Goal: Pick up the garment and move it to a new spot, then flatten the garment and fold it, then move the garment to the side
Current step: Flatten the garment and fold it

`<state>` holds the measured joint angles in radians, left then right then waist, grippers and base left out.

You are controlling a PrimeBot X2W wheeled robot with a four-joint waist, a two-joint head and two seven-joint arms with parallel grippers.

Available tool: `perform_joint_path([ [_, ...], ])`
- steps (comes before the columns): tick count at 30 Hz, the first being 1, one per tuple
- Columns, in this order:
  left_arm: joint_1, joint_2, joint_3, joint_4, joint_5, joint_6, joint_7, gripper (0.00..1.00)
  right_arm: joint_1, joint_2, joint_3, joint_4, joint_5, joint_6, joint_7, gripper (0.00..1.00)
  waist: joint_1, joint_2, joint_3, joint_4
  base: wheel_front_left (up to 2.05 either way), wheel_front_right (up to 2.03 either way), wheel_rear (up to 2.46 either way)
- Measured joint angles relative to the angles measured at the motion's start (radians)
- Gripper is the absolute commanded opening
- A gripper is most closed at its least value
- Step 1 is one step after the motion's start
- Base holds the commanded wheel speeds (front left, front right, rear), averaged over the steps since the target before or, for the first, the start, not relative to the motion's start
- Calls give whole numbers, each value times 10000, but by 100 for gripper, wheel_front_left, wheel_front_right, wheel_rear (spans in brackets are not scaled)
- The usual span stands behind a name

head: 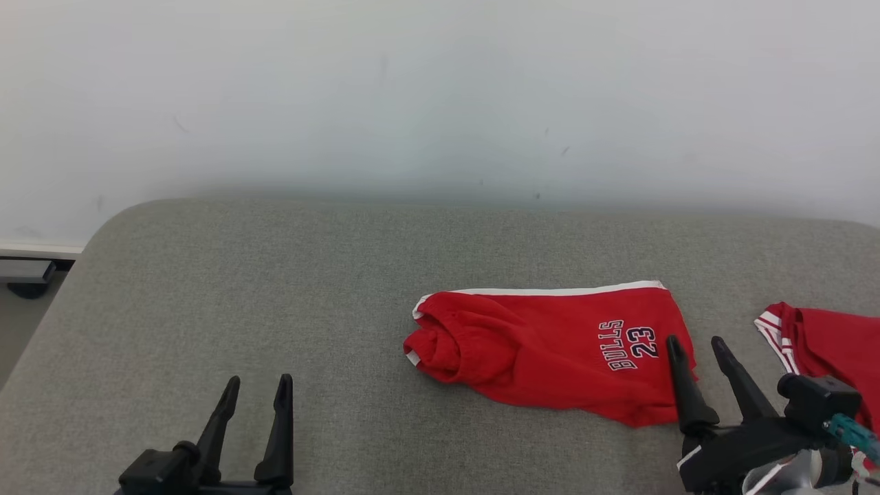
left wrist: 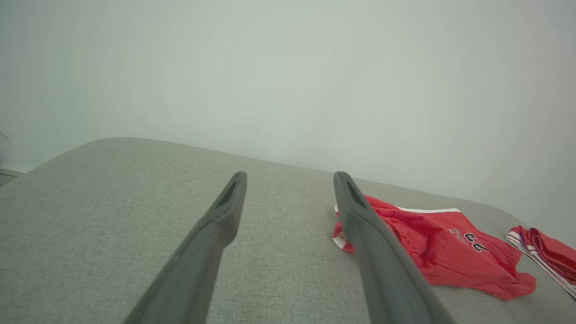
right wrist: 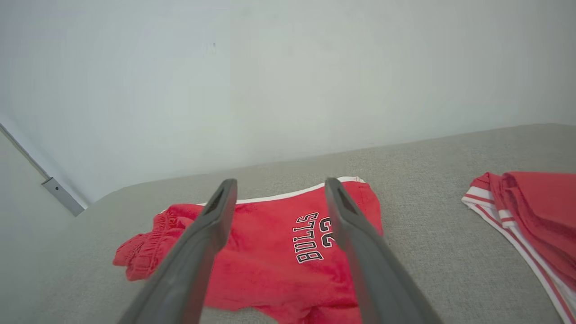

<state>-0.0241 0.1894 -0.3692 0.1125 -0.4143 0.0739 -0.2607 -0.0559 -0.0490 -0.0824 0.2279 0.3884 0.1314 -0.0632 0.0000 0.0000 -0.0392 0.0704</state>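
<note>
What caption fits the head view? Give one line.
Folded red Bulls 23 shorts on grey fabric surface, open right gripper by their edge, open left gripper apart.

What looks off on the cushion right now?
The red shorts lie folded but untidy: their waistband end is bunched and rolled at the robot's left, and the near edge runs slanted. A second red garment lies apart at the right. Nothing looks damaged.

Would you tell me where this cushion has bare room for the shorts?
The left half of the cushion is bare, up to the shorts, ahead of the left tool. A bare strip runs between shorts and wall. The right is crowded: right tool, shorts and a second garment, narrow gap between.
</note>
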Motion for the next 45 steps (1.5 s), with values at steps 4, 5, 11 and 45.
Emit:
perform_joint_path([
  [4, -4, -4, 148, 150, -17, 144, 0, 100, 733, 0, 267, -1243, 92, 0, -113, 100, 0, 0, -38, -93, 0, 0, 0],
  [5, -4, 4, 178, 207, -29, 155, 0, 100, 862, -2, 337, -1417, 92, 0, -178, 100, 0, 0, -45, -114, 0, 0, 0],
  [11, -12, 157, 224, 430, -54, 261, 25, 100, 1312, -2, 545, -1710, 94, 0, -556, 100, 0, 0, -113, -245, 0, 0, 0],
  [45, 195, 1034, 56, 211, -92, 360, 1118, 100, 1285, -2, 290, -268, -205, 0, -863, 100, 0, 0, -212, -66, 0, 0, 0],
])
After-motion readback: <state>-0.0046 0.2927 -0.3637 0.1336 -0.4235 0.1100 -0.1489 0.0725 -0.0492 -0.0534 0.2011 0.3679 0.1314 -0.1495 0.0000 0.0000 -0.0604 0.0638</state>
